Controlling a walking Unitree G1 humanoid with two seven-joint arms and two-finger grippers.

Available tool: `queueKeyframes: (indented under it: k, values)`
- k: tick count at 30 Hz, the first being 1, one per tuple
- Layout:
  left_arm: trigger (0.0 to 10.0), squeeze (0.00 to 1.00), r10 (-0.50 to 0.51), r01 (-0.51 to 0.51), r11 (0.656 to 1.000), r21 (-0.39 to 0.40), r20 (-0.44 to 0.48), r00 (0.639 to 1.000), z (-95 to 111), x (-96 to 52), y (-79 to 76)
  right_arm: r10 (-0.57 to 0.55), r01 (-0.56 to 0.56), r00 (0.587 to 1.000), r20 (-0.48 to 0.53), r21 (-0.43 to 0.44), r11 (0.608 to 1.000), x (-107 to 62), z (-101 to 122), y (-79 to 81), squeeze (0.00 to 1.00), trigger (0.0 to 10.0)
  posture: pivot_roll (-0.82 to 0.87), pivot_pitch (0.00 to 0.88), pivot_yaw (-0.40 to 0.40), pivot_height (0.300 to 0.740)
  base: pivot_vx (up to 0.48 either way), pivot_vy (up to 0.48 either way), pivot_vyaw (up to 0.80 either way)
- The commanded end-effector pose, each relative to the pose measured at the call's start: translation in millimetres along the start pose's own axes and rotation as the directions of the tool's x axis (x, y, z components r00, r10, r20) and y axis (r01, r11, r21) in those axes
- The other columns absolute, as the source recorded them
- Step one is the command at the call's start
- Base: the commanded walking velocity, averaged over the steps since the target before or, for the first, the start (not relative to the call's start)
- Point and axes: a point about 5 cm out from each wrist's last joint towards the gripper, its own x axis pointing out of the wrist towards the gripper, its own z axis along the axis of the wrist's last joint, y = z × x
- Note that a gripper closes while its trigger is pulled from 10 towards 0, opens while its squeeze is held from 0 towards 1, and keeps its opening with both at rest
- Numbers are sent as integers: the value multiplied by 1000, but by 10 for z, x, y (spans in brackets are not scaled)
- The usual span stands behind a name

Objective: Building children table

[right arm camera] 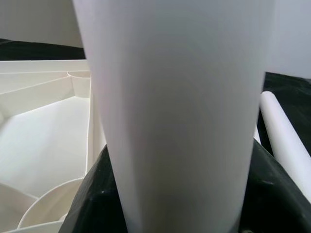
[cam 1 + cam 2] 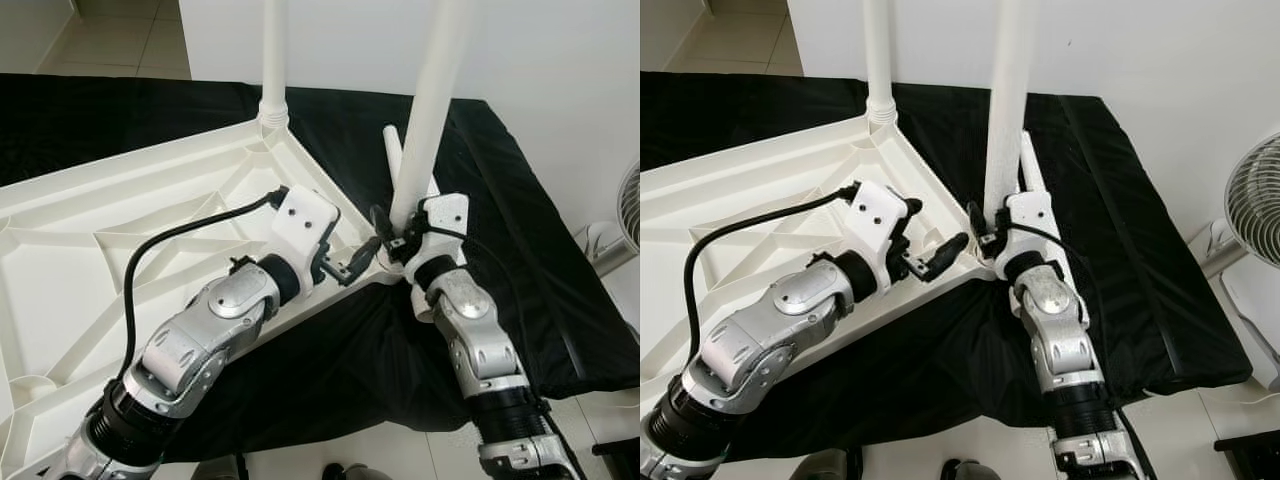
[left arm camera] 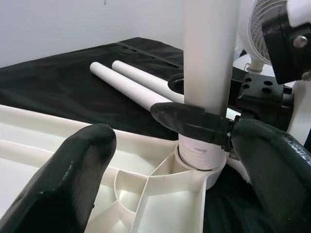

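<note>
Right gripper (image 2: 392, 238): arm reaches up, fingers clamped around upright white leg (image 2: 428, 110) low down.
Left gripper (image 2: 352, 265): forearm angled across upturned tabletop (image 2: 110, 215), fingers spread, empty, near corner socket (image 3: 201, 158).
Leg: base seated in that socket.
Spare legs (image 3: 131, 82): flat on black cloth (image 2: 500, 200).

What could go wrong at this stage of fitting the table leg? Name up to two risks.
The right gripper holds the upright leg low near the corner socket, so the tall leg could lean and bind. The left gripper sits open at the tabletop corner, so the tabletop might slide on the black cloth.
</note>
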Motion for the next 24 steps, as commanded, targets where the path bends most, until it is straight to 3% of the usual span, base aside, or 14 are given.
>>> queueKeyframes:
  k: [1,12,15,17,22,24]
  values:
    - [10000,0,-123,123,992,1,-6,992,-3,-19,-82,6,-1,981,-193,27,1000,-158,-431,36,0,10000,93,194,-60,740,0,0,0]
    - [10000,0,-122,122,992,4,-6,992,6,-27,-77,-60,85,991,-120,214,973,-349,-550,22,0,10000,97,196,-58,740,0,0,0]
    - [10000,0,-123,123,992,4,-7,992,7,-27,-78,-65,89,991,-115,218,972,-368,-555,23,0,10000,97,196,-58,740,0,0,0]
    - [10000,0,-124,124,992,4,-6,992,8,-29,-79,-88,112,991,-100,276,955,-393,-550,7,0,10000,97,196,-56,740,0,0,0]
    - [10000,0,-125,125,992,4,-6,992,10,-30,-79,-100,128,987,-123,250,960,-390,-575,-14,0,10000,97,196,-56,740,0,0,0]
    - [10000,0,-127,127,992,3,-5,992,12,-27,-82,-86,128,980,-179,239,962,-346,-605,-31,0,10000,97,196,-56,740,0,0,0]
